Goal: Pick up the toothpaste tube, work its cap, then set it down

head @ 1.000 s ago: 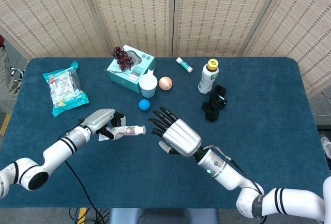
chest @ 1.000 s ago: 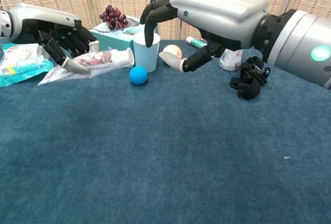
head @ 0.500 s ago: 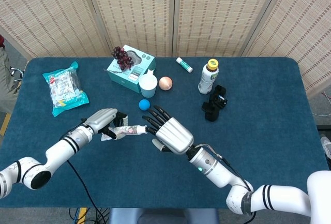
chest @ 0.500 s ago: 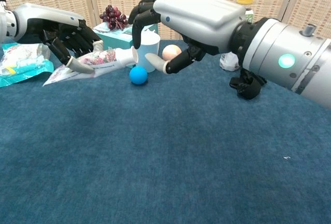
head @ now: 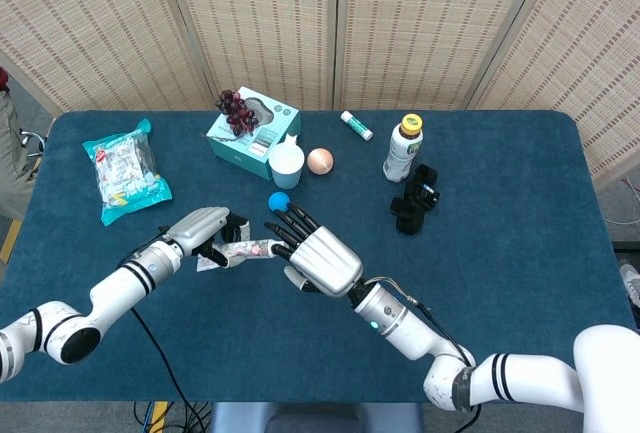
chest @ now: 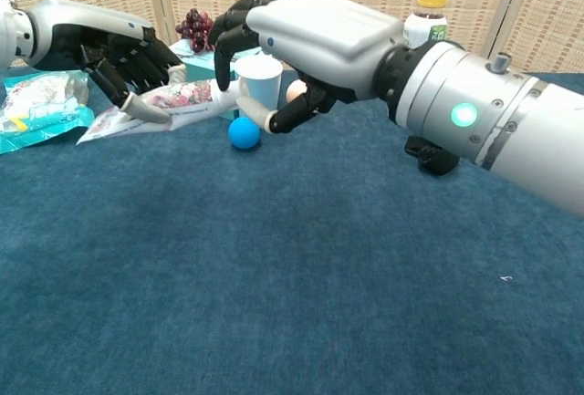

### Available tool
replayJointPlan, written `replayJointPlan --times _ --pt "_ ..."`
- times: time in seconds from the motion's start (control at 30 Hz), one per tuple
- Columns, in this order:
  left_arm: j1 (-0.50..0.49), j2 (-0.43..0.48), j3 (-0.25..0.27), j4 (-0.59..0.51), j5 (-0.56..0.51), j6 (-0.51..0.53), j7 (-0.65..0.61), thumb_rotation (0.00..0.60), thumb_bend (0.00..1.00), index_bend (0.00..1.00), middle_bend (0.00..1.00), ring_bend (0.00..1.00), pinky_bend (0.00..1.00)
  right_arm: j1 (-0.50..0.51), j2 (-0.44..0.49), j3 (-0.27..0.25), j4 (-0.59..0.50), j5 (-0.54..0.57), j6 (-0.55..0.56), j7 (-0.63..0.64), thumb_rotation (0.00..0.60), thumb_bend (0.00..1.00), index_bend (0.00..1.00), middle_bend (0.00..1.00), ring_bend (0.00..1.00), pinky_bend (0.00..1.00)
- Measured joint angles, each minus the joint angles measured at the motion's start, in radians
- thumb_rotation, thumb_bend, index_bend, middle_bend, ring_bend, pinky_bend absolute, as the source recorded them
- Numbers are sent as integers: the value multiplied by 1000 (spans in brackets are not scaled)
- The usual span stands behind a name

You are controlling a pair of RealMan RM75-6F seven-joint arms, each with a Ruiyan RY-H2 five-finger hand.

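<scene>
- Holding the toothpaste tube [chest: 173,103] up in my left hand [head: 203,230], fingers wrapped round it, so its cap [chest: 230,96] points sideways.
- My right hand [head: 312,253], fingers spread, reaches at the cap (touching? I cannot tell).

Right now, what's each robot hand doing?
Left robot hand: holding the toothpaste tube.
Right robot hand: fingers at the tube's cap; grip cannot be told.

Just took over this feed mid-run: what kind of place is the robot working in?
Probably a lab or demo workcell, not a home. A table covered in blue carpet-like cloth holds unrelated test items: a toothpaste tube in the left hand, grapes, a drink bottle. Folding woven screens wall off the back.
</scene>
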Motion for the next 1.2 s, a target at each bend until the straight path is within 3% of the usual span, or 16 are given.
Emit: replayJointPlan --times 0.5,1.2 --pt "11 12 -3 -9 21 2 -24 600 468 621 683 536 412 12 5 -1 12 45 -1 -18 463 454 397 161 0 0" --pt "29 33 -22 3 112 -22 -166 600 475 637 700 542 412 22 2 -15 37 80 -2 -24 464 455 397 161 0 0"
